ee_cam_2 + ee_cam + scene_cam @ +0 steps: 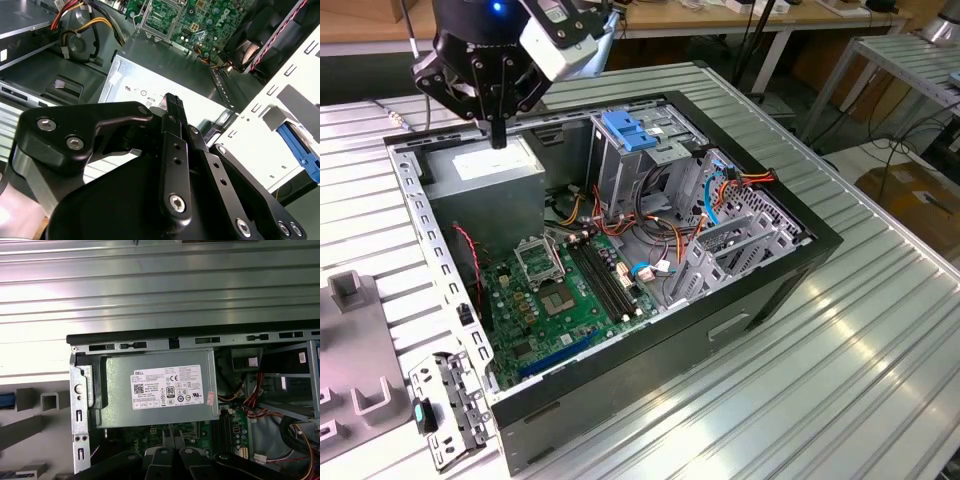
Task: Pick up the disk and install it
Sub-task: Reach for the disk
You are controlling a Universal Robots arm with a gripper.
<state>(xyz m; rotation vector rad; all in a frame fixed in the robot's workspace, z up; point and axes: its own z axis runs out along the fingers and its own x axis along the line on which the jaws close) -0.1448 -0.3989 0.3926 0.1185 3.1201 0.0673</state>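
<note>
The disk is in the grey fixture beside the case. My gripper [498, 138] hangs over the far left corner of the open computer case [820, 245], just above the grey power-supply box [485, 170] with its white sticker. Its two black fingers are pressed together with nothing between them. In the second wrist view the gripper [173, 101] points down at the power-supply box [200, 85]. In the first wrist view the fingertips [166, 438] sit at the near edge of the power-supply box [160, 387].
Inside the case lie a green motherboard [565, 285], a metal drive cage [635, 165] with a blue latch [628, 130] on top, and bundles of coloured cables [720, 190]. A grey fixture [355, 370] and a metal bracket [450, 405] lie on the ribbed table at the exterior view's left.
</note>
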